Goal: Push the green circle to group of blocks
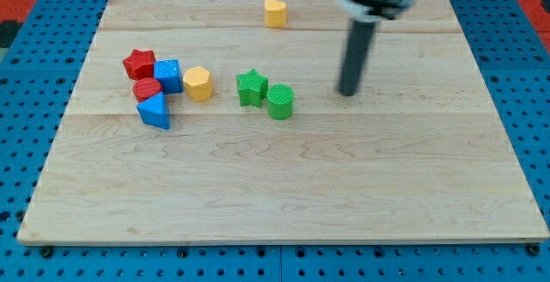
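Note:
The green circle (280,101) stands on the wooden board (284,187) near the middle, touching the green star (252,87) on its left. My tip (347,92) is to the right of the green circle, about a block's width of gap away. The group lies further left: a yellow hexagon (198,83), a blue cube (168,76), a red star (138,63), a red cylinder (147,90) and a blue triangle (155,110).
A yellow heart (275,12) sits alone near the board's top edge. The board lies on a blue pegboard surface (26,110).

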Action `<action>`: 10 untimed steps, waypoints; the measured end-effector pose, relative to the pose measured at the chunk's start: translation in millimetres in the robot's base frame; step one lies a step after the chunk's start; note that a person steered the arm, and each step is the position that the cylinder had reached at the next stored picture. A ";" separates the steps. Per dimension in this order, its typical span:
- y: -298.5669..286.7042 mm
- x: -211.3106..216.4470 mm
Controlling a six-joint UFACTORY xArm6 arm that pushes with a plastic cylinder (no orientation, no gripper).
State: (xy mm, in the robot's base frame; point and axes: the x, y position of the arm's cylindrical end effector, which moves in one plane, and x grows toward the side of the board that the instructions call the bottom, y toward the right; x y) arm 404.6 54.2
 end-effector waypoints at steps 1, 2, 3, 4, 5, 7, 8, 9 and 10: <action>-75.0 -0.1; -150.2 -0.5; -137.3 -13.0; -31.6 -26.4; 7.6 14.3; -6.5 38.8; -63.6 36.8; -120.4 27.2; -94.4 32.3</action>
State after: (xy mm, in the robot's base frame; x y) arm 436.9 -40.2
